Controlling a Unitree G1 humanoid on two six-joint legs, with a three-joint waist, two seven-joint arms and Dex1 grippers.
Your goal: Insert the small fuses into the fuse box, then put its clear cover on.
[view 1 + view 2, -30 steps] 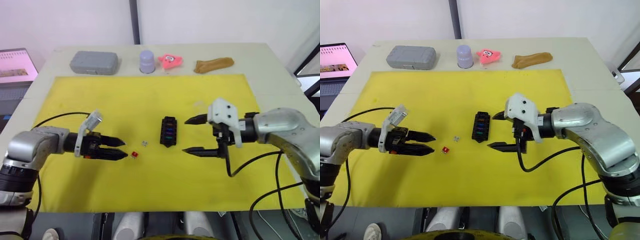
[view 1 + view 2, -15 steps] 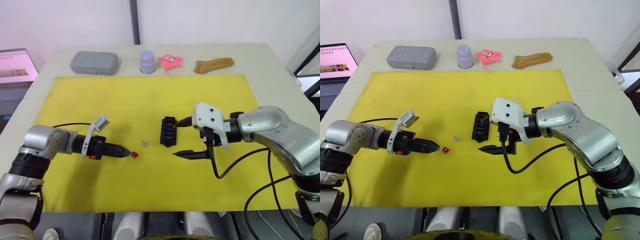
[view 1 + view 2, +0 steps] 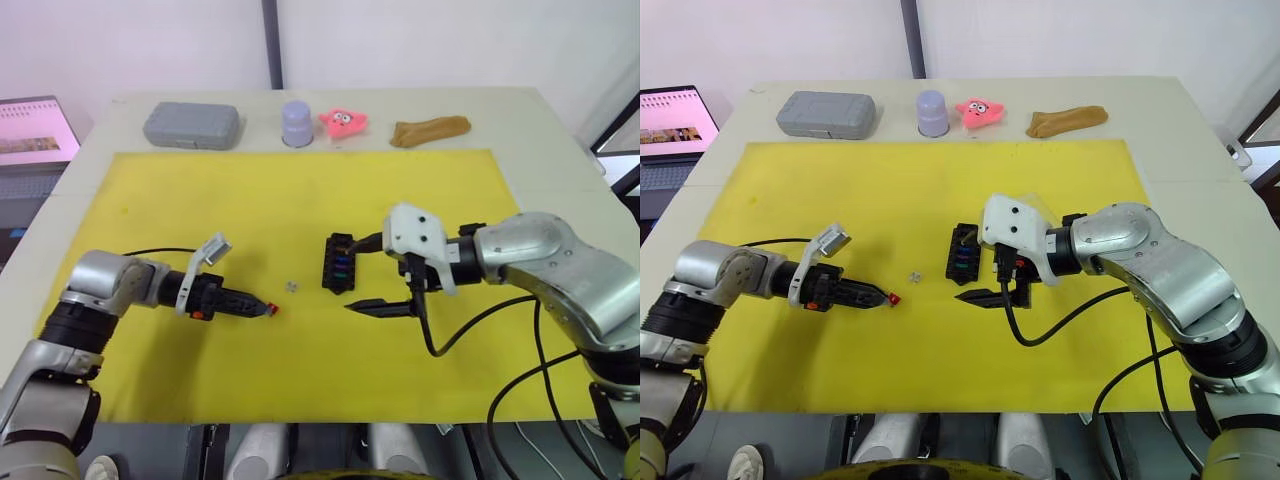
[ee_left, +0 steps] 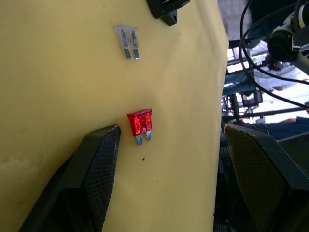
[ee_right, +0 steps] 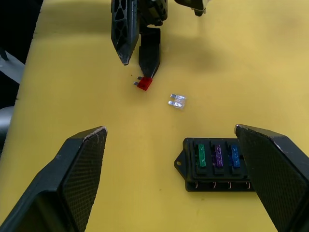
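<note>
The left end effector (image 4: 159, 140), fingers spread and empty, straddles the red fuse (image 4: 140, 123), blades pointing back toward it, left of the fuse box (image 3: 338, 264).

Four fuses (image 5: 217, 155) sit in one fuse box (image 5: 217, 166); two loose fuses (image 5: 144, 84) lie outside.

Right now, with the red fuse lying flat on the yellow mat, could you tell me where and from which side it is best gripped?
Grip the red fuse by its plastic body, across the two flat faces, leaving the metal blades free for the slot. It lies flat on the mat, so come from above; the open left hand already has it between its fingers. A flat-lying fuse may need tipping up first.
</note>
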